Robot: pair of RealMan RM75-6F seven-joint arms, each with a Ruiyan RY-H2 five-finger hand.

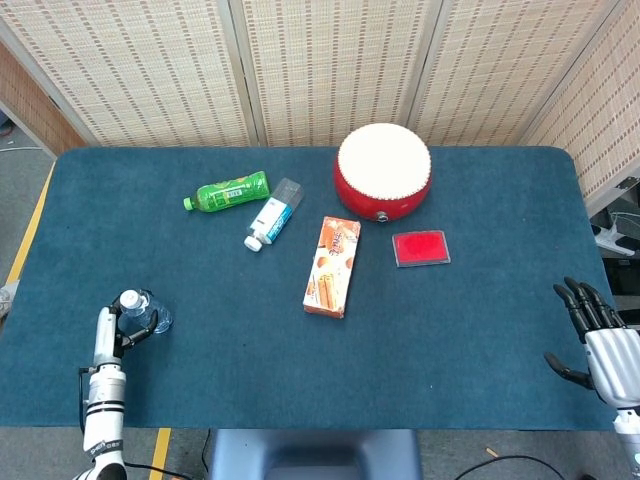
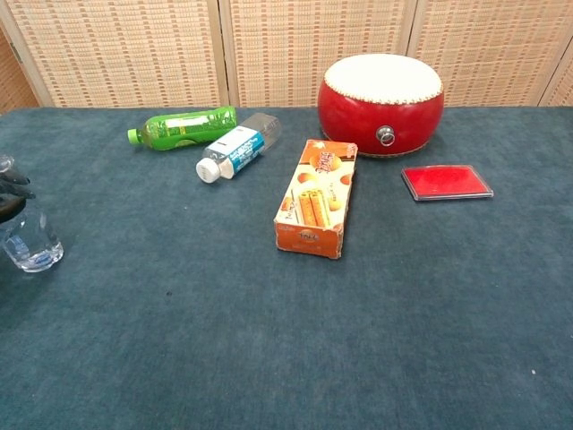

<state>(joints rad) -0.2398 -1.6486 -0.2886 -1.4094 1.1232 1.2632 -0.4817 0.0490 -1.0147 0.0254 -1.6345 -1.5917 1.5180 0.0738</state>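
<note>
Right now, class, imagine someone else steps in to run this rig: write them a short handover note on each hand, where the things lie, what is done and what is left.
Left hand: wrapped around the small clear water bottle at the table's near left corner; the bottle is tilted in the hand.
Right hand: fingers apart, holding nothing, off the near right edge.
Lying mid-table, untouched: green bottle, blue-labelled bottle, orange snack box. Red drum and flat red case sit further right.
Done: the clear bottle is in hand.
Left: lifting or placing it; the other things are not yet handled.
</note>
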